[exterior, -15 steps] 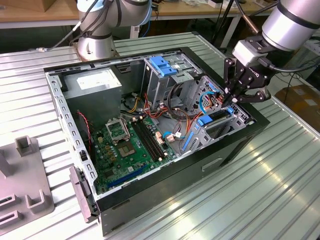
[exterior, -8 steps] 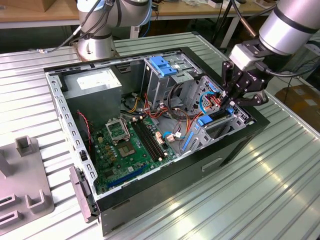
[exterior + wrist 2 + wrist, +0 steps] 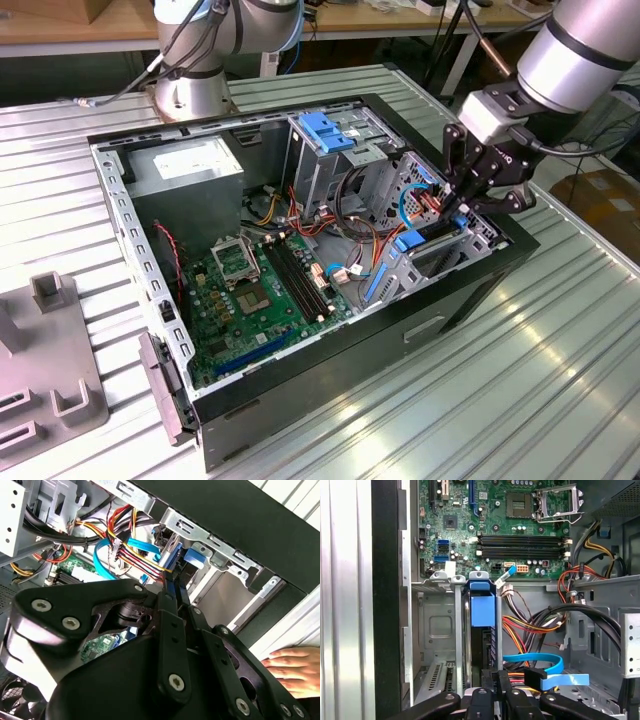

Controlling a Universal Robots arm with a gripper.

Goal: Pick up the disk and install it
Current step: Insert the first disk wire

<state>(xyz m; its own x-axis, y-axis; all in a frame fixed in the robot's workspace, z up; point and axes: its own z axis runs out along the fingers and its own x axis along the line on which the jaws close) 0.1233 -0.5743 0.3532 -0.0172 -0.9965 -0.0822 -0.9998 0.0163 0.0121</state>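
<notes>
The disk [image 3: 483,609] stands on edge in the narrow metal drive bay at the case's front corner, showing its blue plastic end and a dark side. In the second wrist view its blue rail [image 3: 173,555] runs down into the bay. My gripper [image 3: 452,207] hangs over that bay on the exterior view's right, pointing down into the case. Its two black fingers [image 3: 494,677] lie close together, shut, with their tips [image 3: 170,580] at the disk's blue rail. I cannot tell whether they pinch the rail or only touch it.
The open computer case [image 3: 470,290] lies on a slatted metal table. Inside it are the motherboard [image 3: 260,290], a grey power-supply box [image 3: 185,165], a blue-topped drive cage [image 3: 325,130] and loose cables [image 3: 535,625]. A person's hand [image 3: 295,667] rests beside the case.
</notes>
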